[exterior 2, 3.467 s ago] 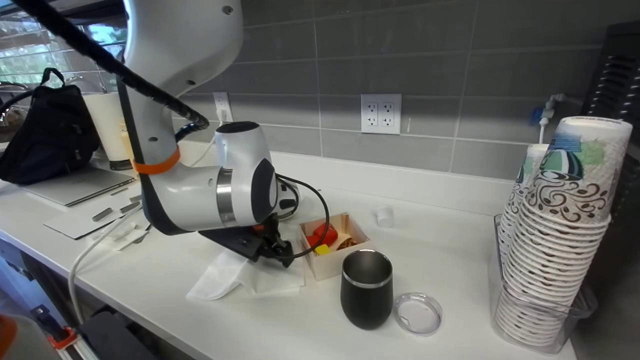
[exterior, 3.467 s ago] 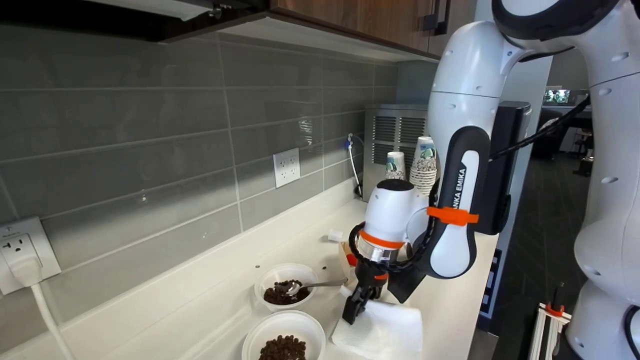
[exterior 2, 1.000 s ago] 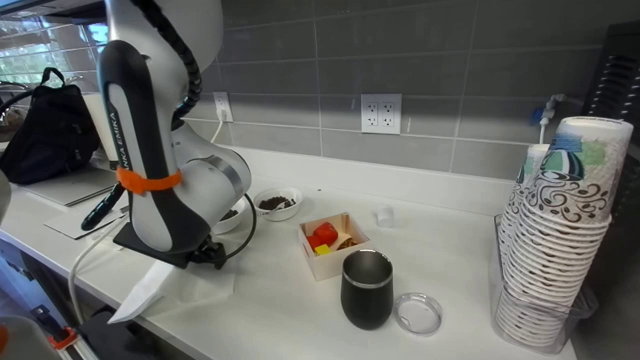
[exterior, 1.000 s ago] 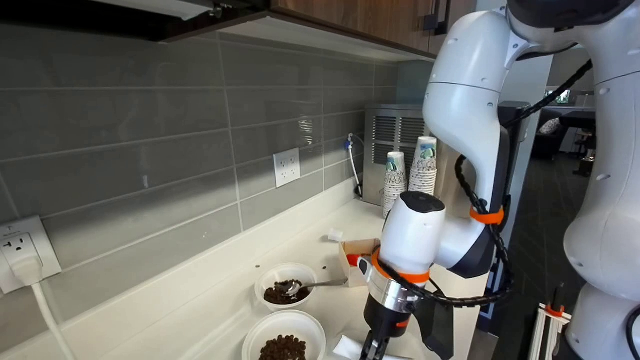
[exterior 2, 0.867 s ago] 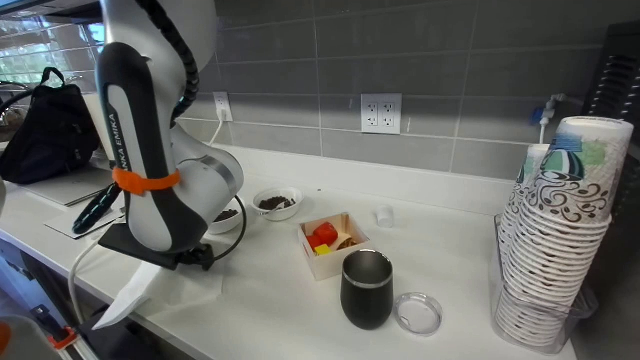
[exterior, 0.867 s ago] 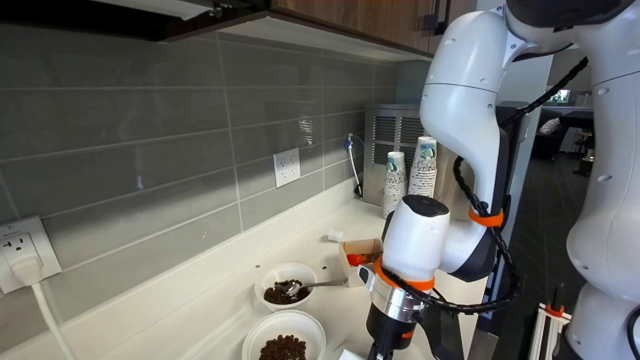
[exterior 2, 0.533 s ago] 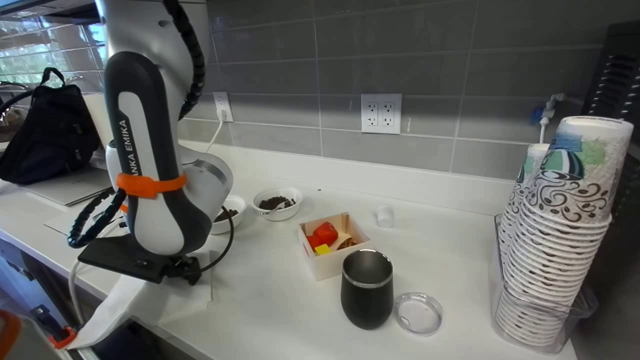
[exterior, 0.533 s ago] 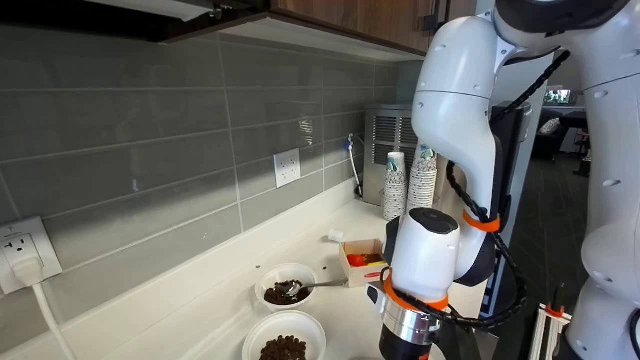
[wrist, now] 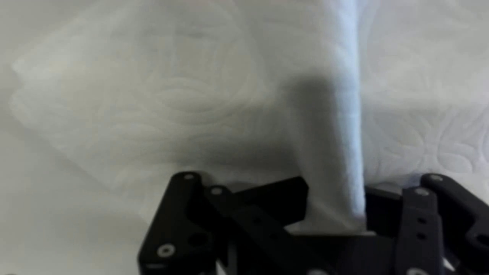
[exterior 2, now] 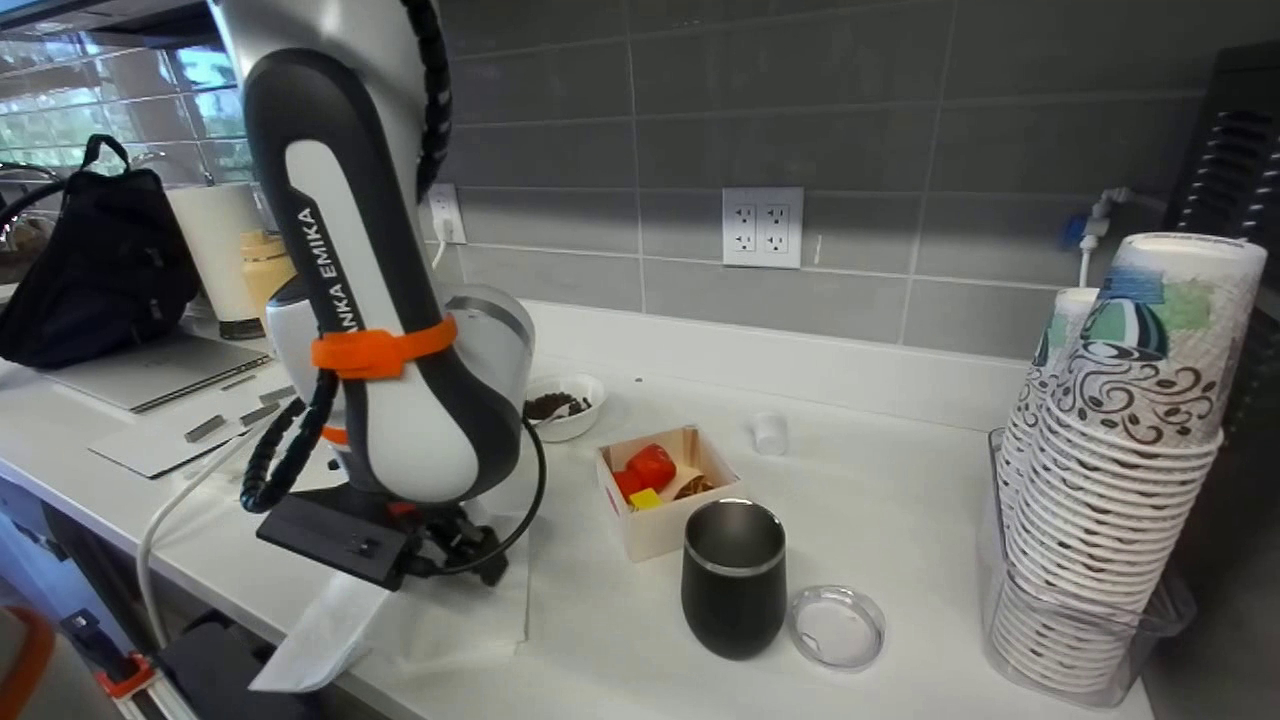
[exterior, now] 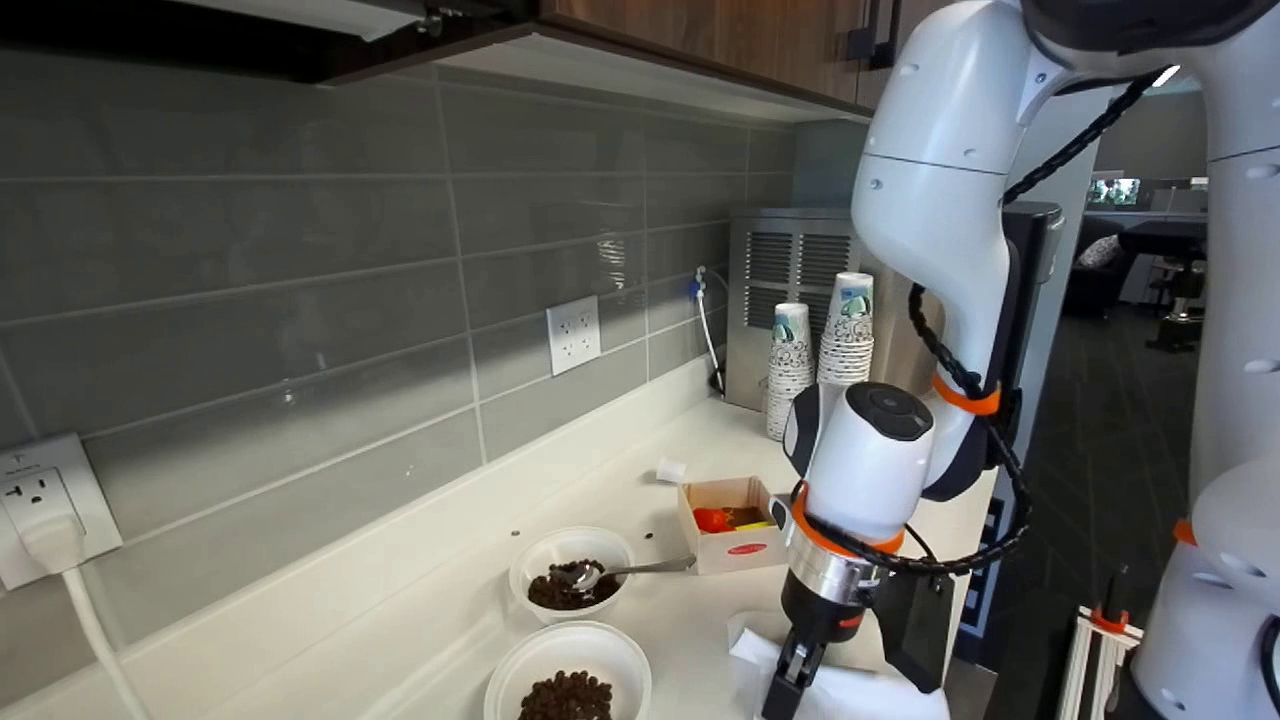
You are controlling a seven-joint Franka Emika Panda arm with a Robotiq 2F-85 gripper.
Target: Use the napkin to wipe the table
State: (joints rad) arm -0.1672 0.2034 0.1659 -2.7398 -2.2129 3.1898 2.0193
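Carrying nearly everything: the off-white table [exterior 2: 900, 480], smooth, its back edge running along a grey tiled wall [exterior 2: 850, 130].
Robot arm [exterior: 930, 210]: white and black, standing beyond the front edge and bent over the table.
Backpack [exterior 2: 100, 270]: dark, at one end of the table.
Paper cups [exterior 2: 1130, 480]: tall stacks, rims down, in a clear holder [exterior 2: 1165, 615] at the opposite end.
Napkin [exterior 2: 430, 625]: white, on the table by the front edge, partly folded up; in an exterior view one flap reaches past that edge.
Gripper [wrist: 336, 202]: tilted down onto the napkin, its fingers [wrist: 284, 198] clamped on it with a fold standing between them.
Open box [exterior 2: 660, 530]: pale, farther from the front edge than the napkin, holding red pieces [exterior 2: 652, 467] and a yellow one.
White bowls [exterior: 570, 645]: two, just beside each other towards the back edge, with dark brown bits [exterior: 567, 697] inside.
Tumbler [exterior 2: 734, 600]: black, upright, between the open box and a clear lid.
Spoon [exterior: 650, 567]: in the bowl nearer the open box, handle over the rim.
Clear lid [exterior 2: 838, 628]: flat, just beside the tumbler.
White cylinder [exterior 2: 770, 433]: small, nearer the back edge than the open box.
Dark specks [exterior: 649, 536]: two, on the table near the spoon's bowl.
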